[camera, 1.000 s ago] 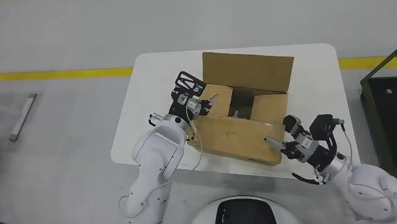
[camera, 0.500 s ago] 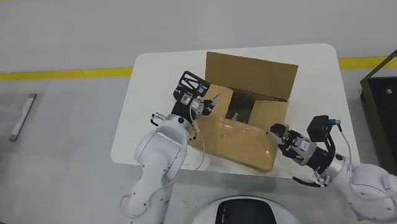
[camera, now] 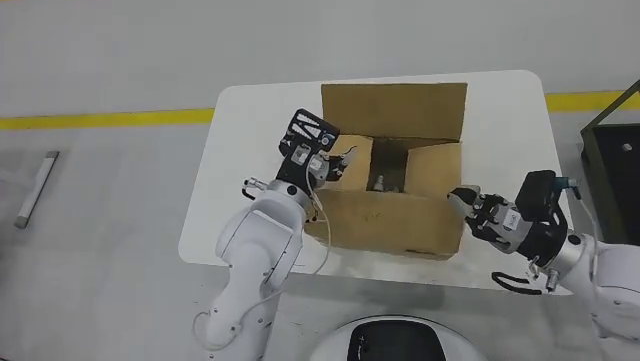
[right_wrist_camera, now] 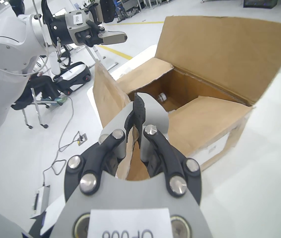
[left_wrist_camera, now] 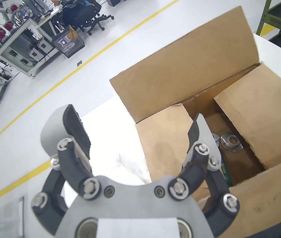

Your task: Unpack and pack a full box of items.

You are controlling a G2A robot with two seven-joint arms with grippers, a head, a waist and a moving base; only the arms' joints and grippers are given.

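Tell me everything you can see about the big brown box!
The box is plain brown cardboard, sitting on the white table with its top open. Its far flap stands up, two side flaps lean inward over the opening, and the near flap is pinched at one end by the right gripper. The open left gripper hovers at the opposite side flap; whether it touches, I cannot tell. Deep inside show a round metal part and a small white cap.

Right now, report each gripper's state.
Left gripper: open, holding nothing.
Right gripper: shut on the box's near flap.
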